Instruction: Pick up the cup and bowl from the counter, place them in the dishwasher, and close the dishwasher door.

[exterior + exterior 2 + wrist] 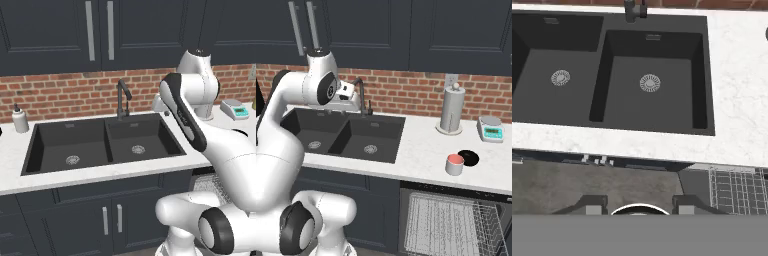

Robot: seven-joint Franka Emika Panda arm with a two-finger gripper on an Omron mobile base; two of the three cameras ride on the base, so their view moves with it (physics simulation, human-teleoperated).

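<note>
The dishwasher (456, 220) stood open nearest the base, its silver wire rack (451, 225) showing below the counter (421, 145). On the white speckled top, the red-coral cup (455, 164) sat just beside the shallow black bowl (468, 158), near the front edge above the rack. A paper-towel roll (451, 111) and a scale (491, 128) stood behind them; the black double sink (612, 70) lay to the left. The gripper (639, 202) hung above the sink's front edge, jaws parted, holding nothing.
</note>
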